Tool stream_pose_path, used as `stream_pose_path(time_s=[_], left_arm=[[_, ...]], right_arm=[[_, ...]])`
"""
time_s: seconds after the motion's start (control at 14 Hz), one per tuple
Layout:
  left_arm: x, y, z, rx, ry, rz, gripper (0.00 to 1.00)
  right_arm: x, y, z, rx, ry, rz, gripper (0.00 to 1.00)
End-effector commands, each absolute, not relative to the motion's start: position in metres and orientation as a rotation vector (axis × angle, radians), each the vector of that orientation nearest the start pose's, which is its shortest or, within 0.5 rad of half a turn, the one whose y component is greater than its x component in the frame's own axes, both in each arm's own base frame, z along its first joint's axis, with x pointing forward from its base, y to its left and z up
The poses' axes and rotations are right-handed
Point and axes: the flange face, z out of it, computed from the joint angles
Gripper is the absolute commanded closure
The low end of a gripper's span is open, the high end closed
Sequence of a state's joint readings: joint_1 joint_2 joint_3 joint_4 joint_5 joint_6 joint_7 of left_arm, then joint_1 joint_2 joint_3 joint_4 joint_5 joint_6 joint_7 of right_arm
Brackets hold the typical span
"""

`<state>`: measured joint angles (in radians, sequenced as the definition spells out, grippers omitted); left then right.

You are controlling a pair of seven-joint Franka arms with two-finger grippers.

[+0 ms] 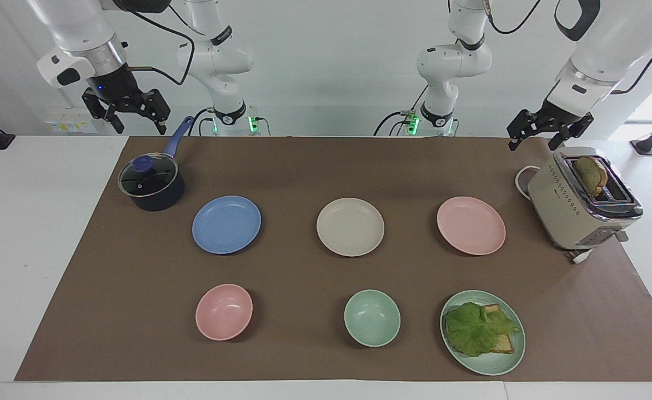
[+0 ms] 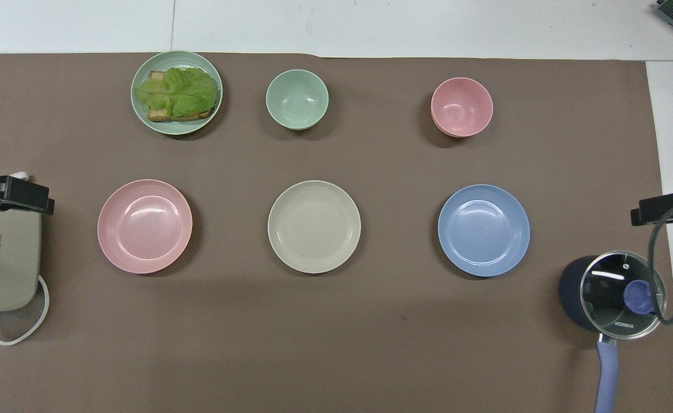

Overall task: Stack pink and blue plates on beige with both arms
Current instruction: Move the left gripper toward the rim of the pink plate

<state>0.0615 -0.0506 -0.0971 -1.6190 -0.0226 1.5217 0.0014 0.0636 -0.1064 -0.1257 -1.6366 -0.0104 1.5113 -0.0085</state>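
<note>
Hanging above the left and right ends of the surface [image 1: 326, 166], both arms wait, nothing held. Left tool [image 1: 548, 133] sits over the toaster [image 1: 578, 203], fingers spread and empty. Right tool [image 1: 129, 114] is over the lidded saucepan [image 1: 151, 183], also spread and empty. Overhead view catches only a black sliver of each tool at the frame edges, so finger spread reads from the facing view alone.

Middle row, well apart from each other: pink plate [image 1: 471, 225] toward the left arm's end, beige plate [image 1: 350, 226] between, blue plate [image 1: 226, 224] toward the right arm's end. All three flat on the brown mat, bare, none stacked.

Farthest row: green plate with lettuce and toast [image 1: 482, 331] farther than the pink plate, green bowl [image 1: 372, 318] farther than the beige, pink bowl [image 1: 224, 311] farther than the blue.

Facing view shows a bread slice standing in the toaster slot; overhead crops that off. Overhead hints the pink bowl may be two nested, can't confirm.
</note>
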Motion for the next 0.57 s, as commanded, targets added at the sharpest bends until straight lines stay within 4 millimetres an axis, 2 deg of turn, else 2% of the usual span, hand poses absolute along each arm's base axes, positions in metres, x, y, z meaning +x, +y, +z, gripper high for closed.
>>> stream_pose_path(time_s=[0.0,0.14,0.21,0.5], left_arm=[[0.526,-0.021,0.629,-3.163,0.076,0.088,0.00],[0.526,-0.020,0.622,-3.161,0.073,0.095,0.00],[0.528,-0.020,0.612,-3.161,0.070,0.100,0.00],[0.534,-0.009,0.530,-3.163,0.033,0.083,0.00]], right_arm=[[0.513,-0.037,0.649,-3.135,0.093,0.035,0.00],[0.512,-0.036,0.648,-3.135,0.093,0.040,0.00],[0.513,-0.037,0.649,-3.135,0.093,0.035,0.00],[0.513,-0.037,0.649,-3.135,0.093,0.035,0.00]])
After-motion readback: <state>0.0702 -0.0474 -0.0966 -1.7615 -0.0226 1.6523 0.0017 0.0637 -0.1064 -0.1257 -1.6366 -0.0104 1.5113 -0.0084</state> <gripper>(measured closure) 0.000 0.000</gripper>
